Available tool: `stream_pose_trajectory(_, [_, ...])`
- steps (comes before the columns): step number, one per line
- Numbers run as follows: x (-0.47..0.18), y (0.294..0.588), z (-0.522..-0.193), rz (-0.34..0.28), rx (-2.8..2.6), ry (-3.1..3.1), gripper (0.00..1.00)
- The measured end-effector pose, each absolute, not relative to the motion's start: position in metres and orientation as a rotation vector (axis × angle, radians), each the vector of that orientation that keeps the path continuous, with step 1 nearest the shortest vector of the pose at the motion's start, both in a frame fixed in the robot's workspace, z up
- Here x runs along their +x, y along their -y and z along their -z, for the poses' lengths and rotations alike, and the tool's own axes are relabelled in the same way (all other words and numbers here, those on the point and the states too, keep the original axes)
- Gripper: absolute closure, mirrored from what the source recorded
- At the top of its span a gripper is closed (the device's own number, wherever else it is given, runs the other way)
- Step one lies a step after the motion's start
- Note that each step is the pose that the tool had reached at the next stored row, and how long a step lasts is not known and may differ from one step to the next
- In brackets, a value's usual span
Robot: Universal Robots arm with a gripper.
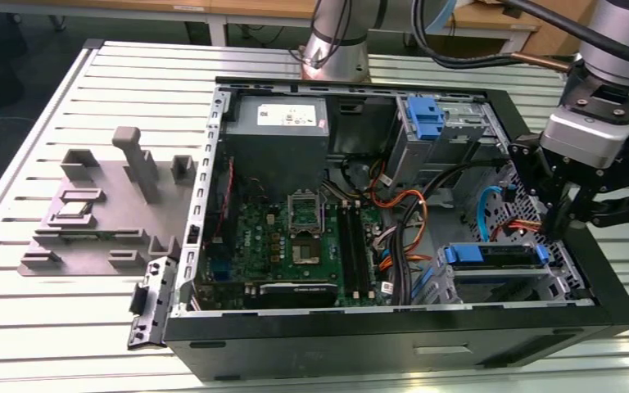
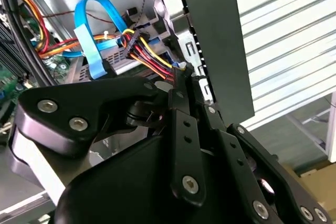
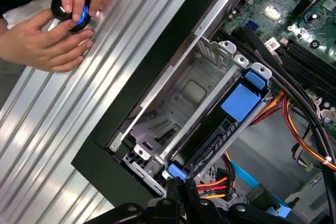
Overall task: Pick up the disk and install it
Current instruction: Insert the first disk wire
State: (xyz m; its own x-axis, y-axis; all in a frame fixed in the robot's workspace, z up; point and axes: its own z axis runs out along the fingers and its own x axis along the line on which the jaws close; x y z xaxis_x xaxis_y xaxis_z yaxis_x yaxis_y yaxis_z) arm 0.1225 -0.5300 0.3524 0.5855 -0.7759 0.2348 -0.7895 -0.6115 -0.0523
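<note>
The disk (image 1: 493,255) sits in the metal drive cage at the near right corner of the open computer case (image 1: 402,340), framed by its blue carrier. In the first wrist view the disk (image 3: 220,129) shows edge-on as a dark slab with a blue tab. My gripper (image 1: 560,219) hangs just over the case's right wall, beside the cage. Its fingers (image 2: 181,85) are nearly shut, with a small gap between them. The fingertips (image 3: 177,188) are a little above and beside the end of the disk's carrier, right by a black connector with red, yellow and black wires (image 3: 210,186).
A blue bracket (image 1: 426,119) is fixed to the upper drive bay, next to the grey power supply (image 1: 279,123). A blue flat cable (image 2: 92,40) loops near the fingers. A grey fixture (image 1: 96,213) stands on the table. A person's hands (image 3: 47,35) hold a black knob.
</note>
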Motion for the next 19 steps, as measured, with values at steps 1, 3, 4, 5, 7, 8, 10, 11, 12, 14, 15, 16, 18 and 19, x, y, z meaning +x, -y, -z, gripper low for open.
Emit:
stream_pose_trajectory(1, [0.1225,0.5299,-0.3523,-0.361,2.738,1.371,0.83])
stream_pose_trajectory(3, [0.1224,0.5300,-0.3524,-0.358,2.716,1.407,0.83])
stream_pose_trajectory(4, [0.1224,0.5300,-0.3523,-0.357,2.705,1.425,0.83])
stream_pose_trajectory(5, [0.1224,0.5300,-0.3523,-0.356,2.694,1.443,0.83])
stream_pose_trajectory(7, [0.1224,0.5300,-0.3524,-0.354,2.671,1.478,0.83])
stream_pose_trajectory(8, [0.1224,0.5300,-0.3524,-0.353,2.659,1.496,0.83])
stream_pose_trajectory(10, [0.1224,0.5300,-0.3524,-0.350,2.634,1.533,0.83])
stream_pose_trajectory(11, [0.1224,0.5300,-0.3524,-0.349,2.622,1.551,0.83])
stream_pose_trajectory(12, [0.1224,0.5300,-0.3524,-0.348,2.609,1.569,0.83])
stream_pose_trajectory(14, [0.1223,0.5300,-0.3523,-0.346,2.585,1.604,0.83])
stream_pose_trajectory(15, [0.1223,0.5300,-0.3523,-0.345,2.574,1.618,0.83])
stream_pose_trajectory(16, [0.1224,0.5300,-0.3522,-0.344,2.563,1.633,0.83])
stream_pose_trajectory(18, [0.1224,0.5300,-0.3521,-0.341,2.536,1.670,0.83])
stream_pose_trajectory(19, [0.1224,0.5300,-0.3521,-0.340,2.521,1.688,0.83])
